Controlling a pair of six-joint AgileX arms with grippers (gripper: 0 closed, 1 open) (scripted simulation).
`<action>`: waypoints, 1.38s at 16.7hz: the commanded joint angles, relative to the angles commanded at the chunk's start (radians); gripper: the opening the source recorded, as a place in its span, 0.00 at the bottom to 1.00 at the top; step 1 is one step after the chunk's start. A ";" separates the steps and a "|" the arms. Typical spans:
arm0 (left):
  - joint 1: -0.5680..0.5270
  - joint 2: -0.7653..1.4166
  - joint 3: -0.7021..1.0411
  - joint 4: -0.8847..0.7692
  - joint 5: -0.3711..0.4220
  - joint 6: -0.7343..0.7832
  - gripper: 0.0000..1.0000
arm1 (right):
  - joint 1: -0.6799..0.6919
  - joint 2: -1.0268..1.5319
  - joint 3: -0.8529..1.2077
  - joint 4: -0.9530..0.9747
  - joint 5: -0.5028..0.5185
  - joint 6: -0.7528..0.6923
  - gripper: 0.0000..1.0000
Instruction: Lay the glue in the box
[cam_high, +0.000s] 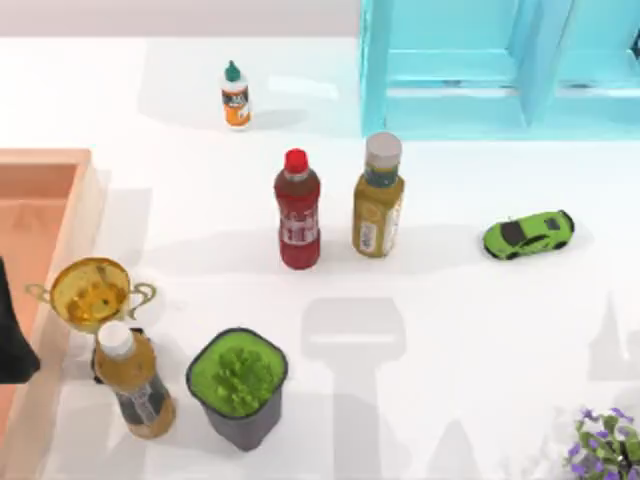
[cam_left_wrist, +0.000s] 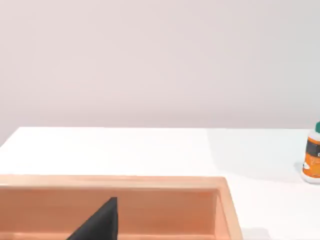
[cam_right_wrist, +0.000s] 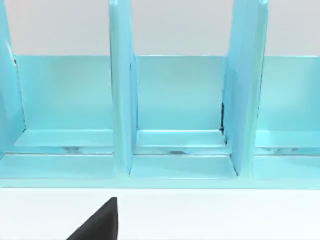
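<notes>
Nothing is grasped yet: the glue (cam_high: 235, 96) stands upright at the table's far side, well apart from the box (cam_high: 78, 215) at the left edge, so the left gripper (cam_high: 12, 335), jaws unreadable, must reach it first

The left arm (cam_high: 14, 345) sits at the table's left edge, a dark shape low in the top view.

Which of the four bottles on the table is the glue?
The glue is the small white bottle with the green pointed cap, standing alone at the back, far smaller than the red bottle and the two amber drink bottles.
</notes>
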 joint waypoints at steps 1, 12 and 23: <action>0.000 0.000 0.000 0.000 0.000 0.000 1.00 | 0.000 0.000 0.000 0.000 0.000 0.000 1.00; -0.148 0.573 0.276 0.155 -0.103 -0.056 1.00 | 0.000 0.000 0.000 0.000 0.000 0.000 1.00; -0.369 1.858 0.916 0.539 -0.281 -0.140 1.00 | 0.000 0.000 0.000 0.000 0.000 0.000 1.00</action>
